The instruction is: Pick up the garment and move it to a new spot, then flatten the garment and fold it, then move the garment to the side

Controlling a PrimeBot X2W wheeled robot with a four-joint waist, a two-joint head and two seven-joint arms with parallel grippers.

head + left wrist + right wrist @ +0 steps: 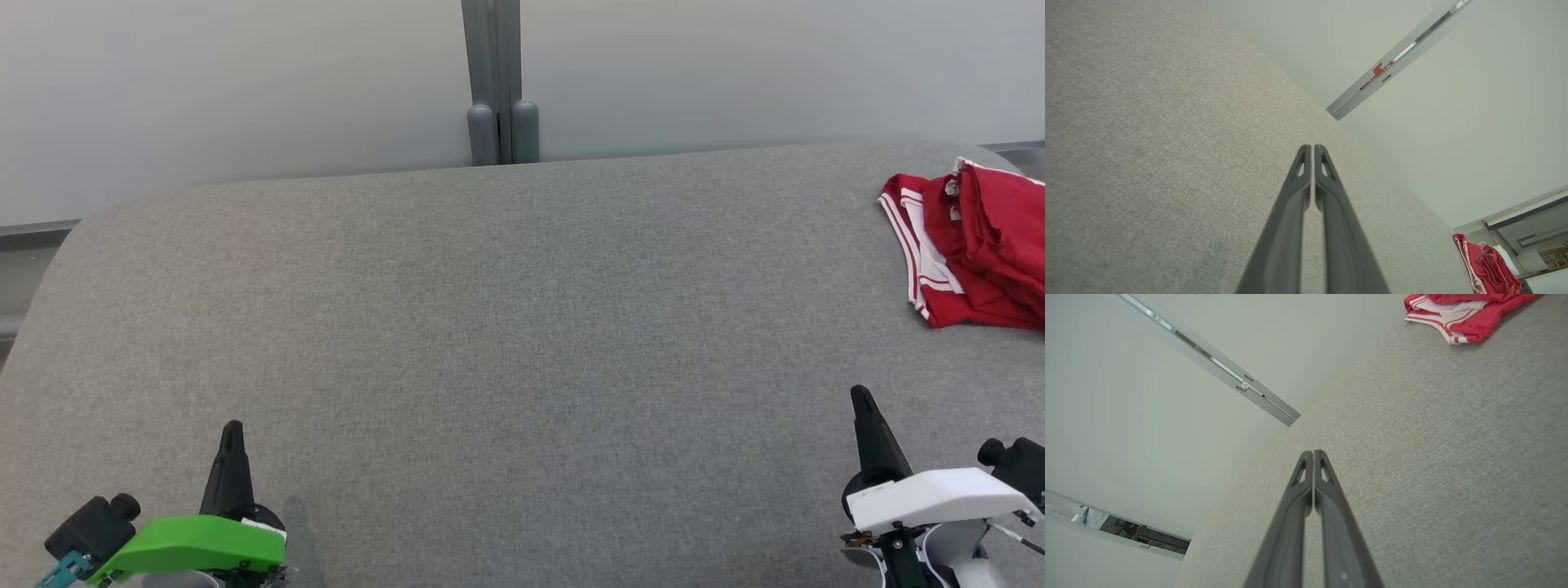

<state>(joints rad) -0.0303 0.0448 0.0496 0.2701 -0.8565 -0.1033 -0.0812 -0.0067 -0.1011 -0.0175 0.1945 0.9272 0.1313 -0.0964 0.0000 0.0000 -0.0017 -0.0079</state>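
My left gripper (232,453) and right gripper (869,425) hover over the table's (522,327) near edge, one toward each near corner. The fingers of each are pressed together on nothing. I judge this a parked pose that leaves the table's middle free for spreading cloth. The red garment (984,245) with white trim lies bunched at the table's far right corner, well apart from both grippers and nearer my right. Whether it waits to be fetched or is already set aside, I cannot tell.
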